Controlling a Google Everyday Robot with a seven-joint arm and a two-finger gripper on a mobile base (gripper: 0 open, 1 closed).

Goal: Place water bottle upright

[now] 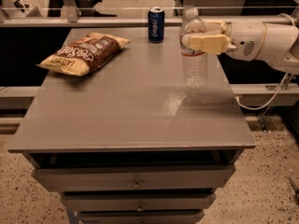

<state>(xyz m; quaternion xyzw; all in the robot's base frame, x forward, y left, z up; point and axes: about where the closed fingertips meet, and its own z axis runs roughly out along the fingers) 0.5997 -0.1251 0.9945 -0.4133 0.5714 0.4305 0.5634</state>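
My hand (191,37) is clamped round the water bottle (196,66) at label height. Bottle's upright near the table (131,111) right edge, base just above the top. Risk: letting go w/ it tilted or not fully down, or fingers dragging on release, so it tips & rolls off.

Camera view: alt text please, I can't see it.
The gripper, reaching in from the right, holds the bottle upright near its top, its base on or just above the table, right side. A can stands at the back edge; a chip bag lies back-left.
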